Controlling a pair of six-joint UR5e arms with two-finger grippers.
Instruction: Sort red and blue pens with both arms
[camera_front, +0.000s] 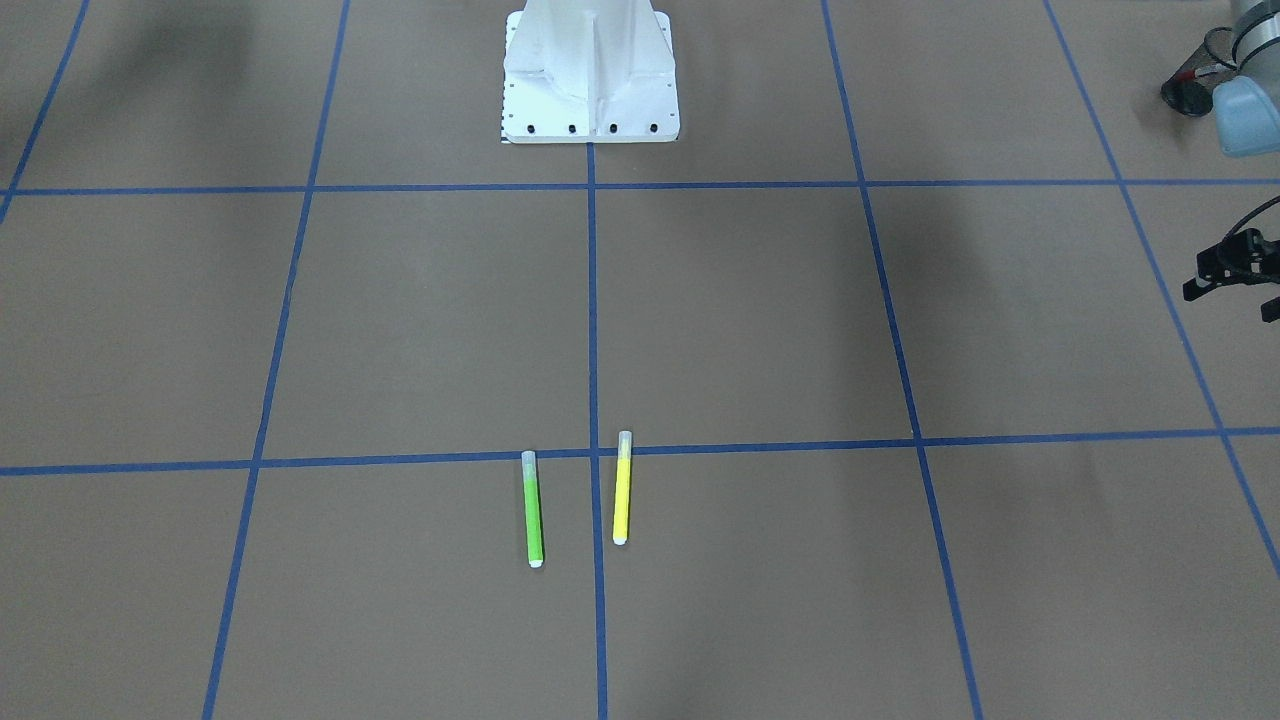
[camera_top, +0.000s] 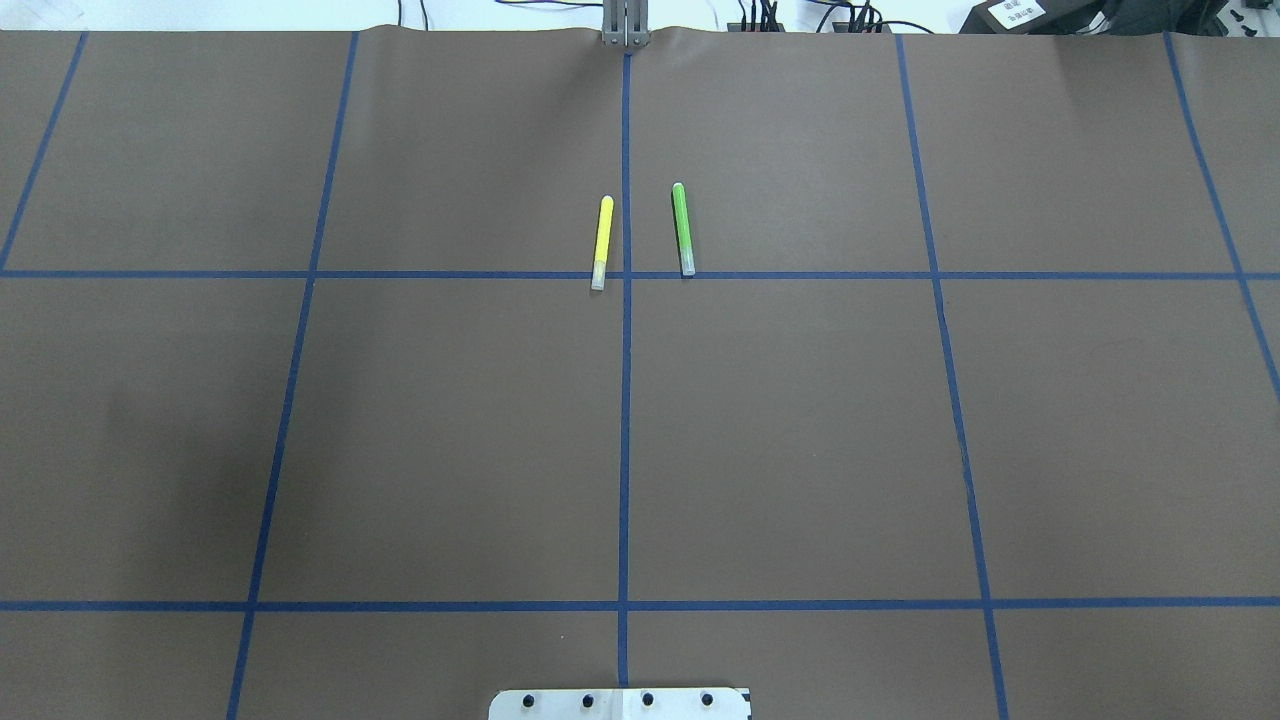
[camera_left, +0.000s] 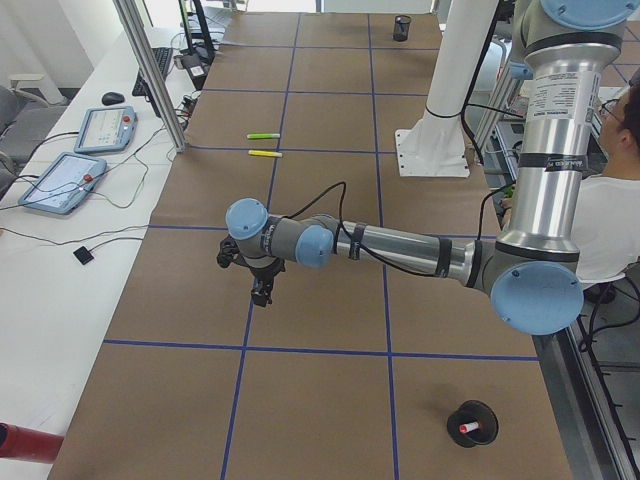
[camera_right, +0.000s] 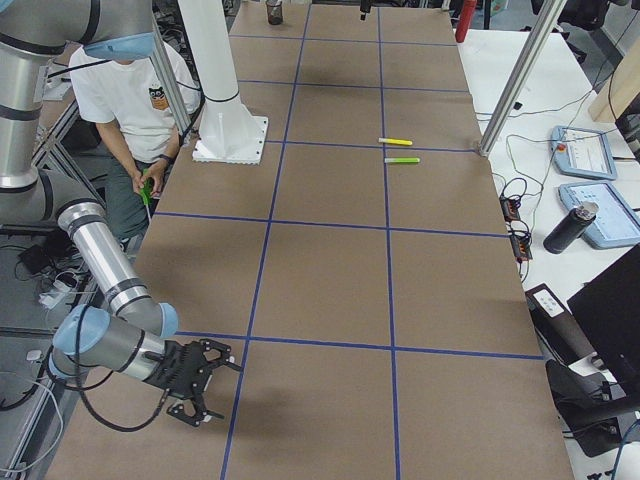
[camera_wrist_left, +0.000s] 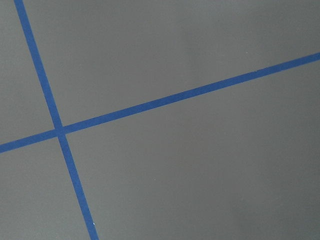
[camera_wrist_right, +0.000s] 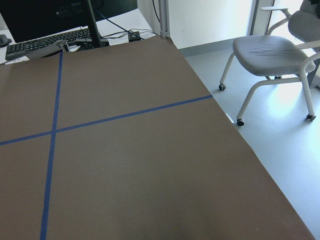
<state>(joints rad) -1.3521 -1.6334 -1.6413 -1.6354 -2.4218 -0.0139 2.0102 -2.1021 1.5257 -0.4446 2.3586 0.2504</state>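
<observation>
A red-ended white marker (camera_left: 468, 428) sits in a black round cup (camera_left: 486, 412) on the brown counter (camera_left: 320, 335). Farther, the left tool (camera_left: 262, 296) hangs over the counter; neither it nor the right tool (camera_right: 214, 392) is clenched. Beyond lie a yellow slim pen (camera_top: 602, 242) and a green slim pen (camera_top: 683, 228).

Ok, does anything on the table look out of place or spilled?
Nothing stands out. The green pen and yellow pen lie flat, side by side without touching, on the table; no spill or damage shows.

Green pen (camera_front: 533, 512), yellow pen (camera_front: 622, 490), red-ended white pen (camera_left: 468, 428); brown table (camera_front: 400, 330) gridded with blue tape (camera_front: 592, 300)
</observation>
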